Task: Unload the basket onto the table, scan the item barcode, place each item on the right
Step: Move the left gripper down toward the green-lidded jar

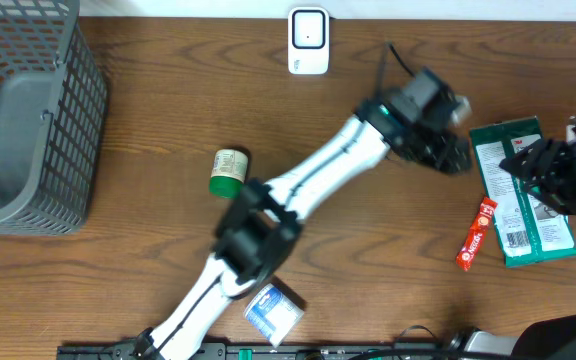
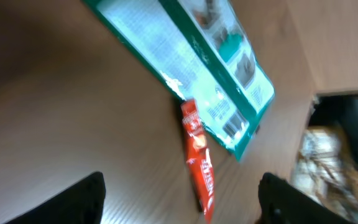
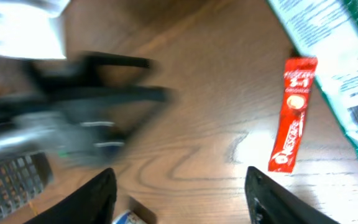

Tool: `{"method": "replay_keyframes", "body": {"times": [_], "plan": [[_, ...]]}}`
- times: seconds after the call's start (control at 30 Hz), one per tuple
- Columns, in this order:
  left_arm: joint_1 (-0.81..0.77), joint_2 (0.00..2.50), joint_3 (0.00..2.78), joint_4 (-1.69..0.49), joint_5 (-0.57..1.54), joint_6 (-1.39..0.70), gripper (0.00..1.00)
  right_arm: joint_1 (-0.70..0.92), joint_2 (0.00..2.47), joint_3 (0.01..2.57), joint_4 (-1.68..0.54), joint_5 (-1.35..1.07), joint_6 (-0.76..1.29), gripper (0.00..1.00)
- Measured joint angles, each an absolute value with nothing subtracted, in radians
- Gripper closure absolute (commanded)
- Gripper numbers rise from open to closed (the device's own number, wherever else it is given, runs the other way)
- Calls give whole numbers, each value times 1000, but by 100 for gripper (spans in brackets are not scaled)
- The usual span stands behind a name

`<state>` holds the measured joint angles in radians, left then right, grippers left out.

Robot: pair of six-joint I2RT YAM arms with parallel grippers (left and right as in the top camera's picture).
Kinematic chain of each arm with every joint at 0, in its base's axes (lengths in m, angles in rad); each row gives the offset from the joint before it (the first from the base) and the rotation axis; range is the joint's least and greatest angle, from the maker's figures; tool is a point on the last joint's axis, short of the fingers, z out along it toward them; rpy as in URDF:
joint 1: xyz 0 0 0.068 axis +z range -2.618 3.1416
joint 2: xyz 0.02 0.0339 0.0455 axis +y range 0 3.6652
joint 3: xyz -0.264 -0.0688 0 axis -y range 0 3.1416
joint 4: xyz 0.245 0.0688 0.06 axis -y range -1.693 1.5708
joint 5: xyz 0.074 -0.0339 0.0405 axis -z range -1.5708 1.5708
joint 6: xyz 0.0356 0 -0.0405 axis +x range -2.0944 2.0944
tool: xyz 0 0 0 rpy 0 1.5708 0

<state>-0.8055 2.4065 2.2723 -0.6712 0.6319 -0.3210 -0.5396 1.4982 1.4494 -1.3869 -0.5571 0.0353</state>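
A green and white packet (image 1: 524, 192) lies flat at the table's right, with a barcode on its label near the lower end. A red sachet (image 1: 476, 235) rests against its left edge. The white scanner (image 1: 308, 41) stands at the back edge. My left gripper (image 1: 450, 150) hovers just left of the packet, open. In the left wrist view the red sachet (image 2: 199, 163) and packet (image 2: 194, 65) lie on the table beyond the left gripper (image 2: 182, 205). My right gripper (image 1: 528, 166) is over the packet, open. The right gripper (image 3: 182, 199) is empty, with the sachet (image 3: 293, 115) to its left.
A grey wire basket (image 1: 23, 110) stands at the far left. A green-capped bottle (image 1: 229, 172) lies mid-table and a blue and white pack (image 1: 273, 312) lies near the front edge. The left arm (image 1: 308, 180) crosses the table diagonally.
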Motion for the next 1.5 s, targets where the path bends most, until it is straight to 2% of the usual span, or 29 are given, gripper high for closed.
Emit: {"method": "replay_keyframes", "body": {"times": [0.03, 0.1, 0.13, 0.17, 0.3, 0.37, 0.5, 0.53, 0.57, 0.63, 0.73, 0.8, 0.93, 1.07, 1.23, 1.5], "plan": [[-791, 2371, 2273, -706, 603, -315, 38, -530, 1498, 1433, -1382, -558, 31, 56], [-752, 2287, 2274, -789, 542, -291, 93, -503, 1498, 1381, -1354, -557, 33, 80], [-730, 2243, 2275, -833, 513, -270, 93, -490, 1498, 1348, -1335, -558, 36, 88], [-706, 2205, 2278, -882, 486, -252, 93, -477, 1498, 1314, -1317, -557, 35, 91], [-622, 2114, 2284, -1056, 403, -174, 93, -422, 1498, 1154, -1208, -557, 46, 95], [-587, 2103, 2285, -1123, 374, -148, 92, -402, 1498, 1084, -1155, -557, 54, 97], [-508, 2107, 2284, -1253, 332, -92, 83, -370, 1498, 906, -984, -533, 113, 98], [-487, 2107, 2283, -1277, 326, -78, 75, -369, 1498, 870, -945, -524, 133, 98], [-466, 2107, 2283, -1299, 321, -59, 72, -368, 1498, 830, -898, -510, 157, 97], [-419, 2107, 2283, -1337, 306, -39, 71, -368, 1498, 753, -810, -475, 208, 97], [-355, 2107, 2283, -1383, 251, -21, 71, -368, 1498, 647, -684, -408, 289, 90], [-310, 2107, 2283, -1408, 207, -14, 71, -370, 1486, 603, -622, -393, 335, 90], [-228, 2107, 2276, -1422, 147, 1, 67, -368, 1456, 582, -561, -334, 398, 99], [-146, 2107, 2235, -1424, 118, -2, 67, -373, 1446, 594, -559, -226, 439, 99], [-62, 2107, 2120, -1397, 99, -7, 67, -395, 1464, 633, -626, -213, 443, 90], [-36, 2107, 1893, -1278, 98, -36, 67, -379, 1483, 730, -636, -529, 378, 80]]}}
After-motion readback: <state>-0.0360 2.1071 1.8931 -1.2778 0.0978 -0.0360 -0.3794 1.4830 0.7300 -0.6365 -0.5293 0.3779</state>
